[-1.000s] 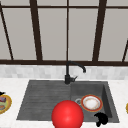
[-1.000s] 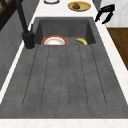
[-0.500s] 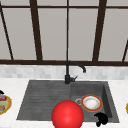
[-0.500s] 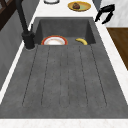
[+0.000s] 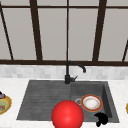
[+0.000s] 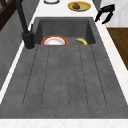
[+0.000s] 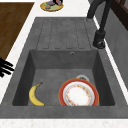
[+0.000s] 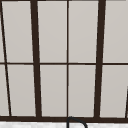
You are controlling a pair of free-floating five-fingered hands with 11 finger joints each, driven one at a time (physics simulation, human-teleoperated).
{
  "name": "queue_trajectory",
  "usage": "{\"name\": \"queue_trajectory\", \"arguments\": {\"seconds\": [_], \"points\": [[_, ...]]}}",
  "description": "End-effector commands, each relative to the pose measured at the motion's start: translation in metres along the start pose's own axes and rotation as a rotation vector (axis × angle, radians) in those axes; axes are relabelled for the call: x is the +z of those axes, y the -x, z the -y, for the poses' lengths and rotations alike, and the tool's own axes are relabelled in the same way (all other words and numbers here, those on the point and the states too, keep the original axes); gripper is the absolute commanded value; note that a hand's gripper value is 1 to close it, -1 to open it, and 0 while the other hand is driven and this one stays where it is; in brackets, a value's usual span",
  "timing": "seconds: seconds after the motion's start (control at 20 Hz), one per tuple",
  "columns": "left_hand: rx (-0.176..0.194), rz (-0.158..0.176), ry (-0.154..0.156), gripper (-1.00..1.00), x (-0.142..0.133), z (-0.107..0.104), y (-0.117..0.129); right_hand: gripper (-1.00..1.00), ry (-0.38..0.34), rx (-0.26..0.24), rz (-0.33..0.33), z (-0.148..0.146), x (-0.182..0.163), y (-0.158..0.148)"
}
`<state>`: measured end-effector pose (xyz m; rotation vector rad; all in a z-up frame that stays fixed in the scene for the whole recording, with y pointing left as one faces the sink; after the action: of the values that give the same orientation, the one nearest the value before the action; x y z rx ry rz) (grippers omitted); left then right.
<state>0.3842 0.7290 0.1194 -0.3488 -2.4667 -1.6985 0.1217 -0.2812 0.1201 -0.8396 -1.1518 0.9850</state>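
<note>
Nothing at the sink has moved since the earlier frames. My right hand hovers over the front rim of the dark grey stone sink, fingers loosely spread, holding nothing. Below it in the basin lie a yellow banana and, beside it, a round red-rimmed white plate, apart.

Matte black all over, human-shaped, one hand showing as a rounded dark blob, slender tapering fingers plain in the left side view. No arm, sleeve, cable, screw or marking attached.
</note>
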Motion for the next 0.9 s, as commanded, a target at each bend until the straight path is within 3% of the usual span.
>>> {"name": "queue_trajectory", "arguments": {"seconds": [0.0,0.4,0.55,0.85], "points": [[0.020,0.051,0.013,1.00,-0.002,-0.031,-0.009,0.00,0.000,0.000,0.000,0.000,0.000,0.000],[0.011,0.011,-0.002,1.00,-0.032,-0.082,-0.023,0.00,0.000,0.000,0.000,0.000,0.000,0.000],[0.009,-0.004,0.015,1.00,-0.050,-0.099,-0.027,0.00,0.000,0.000,0.000,0.000,0.000,0.000],[-0.017,-0.016,0.047,1.00,-0.091,-0.114,-0.025,0.00,0.000,0.000,0.000,0.000,0.000,0.000]]}}
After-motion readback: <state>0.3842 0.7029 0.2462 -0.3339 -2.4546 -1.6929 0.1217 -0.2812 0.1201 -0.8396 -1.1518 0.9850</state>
